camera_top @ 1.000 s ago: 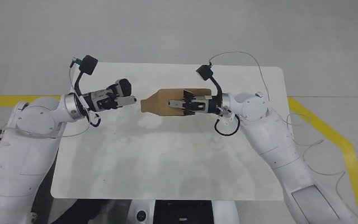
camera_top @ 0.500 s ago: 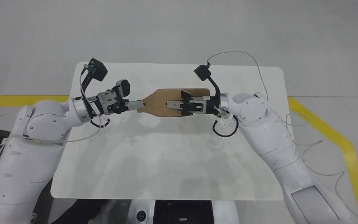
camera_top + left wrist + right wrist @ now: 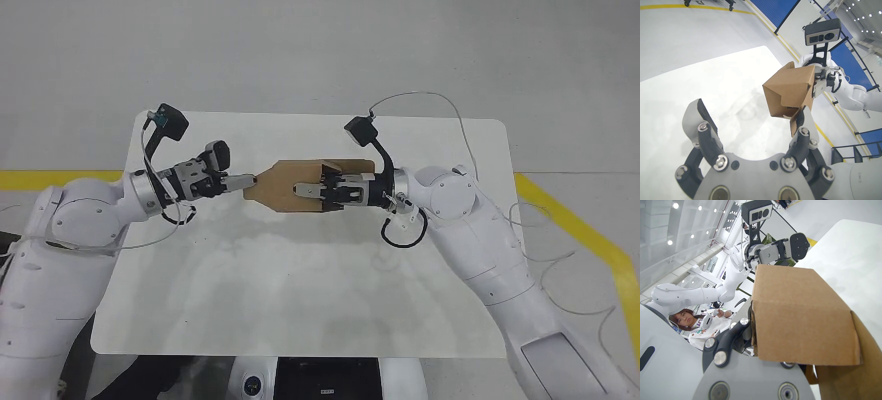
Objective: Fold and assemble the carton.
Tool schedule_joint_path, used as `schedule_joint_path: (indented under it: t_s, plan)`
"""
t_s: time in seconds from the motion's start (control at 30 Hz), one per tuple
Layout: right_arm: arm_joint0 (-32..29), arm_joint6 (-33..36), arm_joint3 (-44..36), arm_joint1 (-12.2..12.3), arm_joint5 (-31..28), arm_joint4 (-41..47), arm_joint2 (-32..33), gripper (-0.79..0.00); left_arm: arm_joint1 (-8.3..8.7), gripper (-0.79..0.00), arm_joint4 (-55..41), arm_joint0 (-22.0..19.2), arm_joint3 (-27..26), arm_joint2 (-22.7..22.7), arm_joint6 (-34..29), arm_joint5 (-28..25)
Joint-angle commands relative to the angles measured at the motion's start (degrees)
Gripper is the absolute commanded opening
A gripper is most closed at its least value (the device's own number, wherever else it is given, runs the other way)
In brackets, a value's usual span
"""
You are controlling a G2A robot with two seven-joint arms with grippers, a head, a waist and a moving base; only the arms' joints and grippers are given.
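A brown carton [image 3: 295,185] is held above the white table [image 3: 300,300], partly erected, with its end flaps loose. My right gripper [image 3: 322,187] is shut on the carton's side wall; in the right wrist view the carton [image 3: 800,317] hides most of its fingers. My left gripper [image 3: 243,183] stands open at the carton's pointed far end. In the left wrist view the carton [image 3: 789,91] hangs ahead of that gripper [image 3: 751,108], and one fingertip [image 3: 804,117] touches a hanging flap [image 3: 794,123]. The other finger is apart from the carton.
The tabletop [image 3: 706,85] under both arms is bare white. Yellow floor lines [image 3: 560,200] run past the table's sides. A person sits behind the robot in the right wrist view, not touching anything on the table.
My left arm has swung right toward the carton, and its open gripper now meets the end flap. The right arm has nudged the carton slightly left.
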Motion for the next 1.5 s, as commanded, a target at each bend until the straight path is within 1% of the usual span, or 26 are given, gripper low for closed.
schedule_joint_path:
  t_s: [0.0,0.23,0.77,1.2,1.47]
  plan:
    - [0.0,0.0,-0.4,0.0,-0.2,0.6,-0.1,-0.785,0.03,0.0,-1.2,-0.1,0.4,-0.1,-0.7,-0.1]
    - [0.7,0.5,-2.0,-0.4,-1.0,3.1,-1.1,-0.785,0.05,0.0,-1.7,-0.3,0.9,0.4,-1.5,-0.5]
    - [1.5,1.5,-1.1,-1.3,-3.3,7.5,-3.2,-0.785,0.09,0.0,-4.7,-0.1,-0.1,1.3,-2.9,-2.2]
    - [2.0,2.5,-0.4,-2.0,-4.4,9.9,-4.5,-0.785,-0.15,0.0,-9.2,-1.4,1.0,3.6,-5.2,-3.3]
    - [2.1,2.9,0.2,-2.1,-4.6,10.3,-4.5,-0.785,-0.25,0.0,-10.2,-2.4,1.7,4.5,-5.9,-3.5]
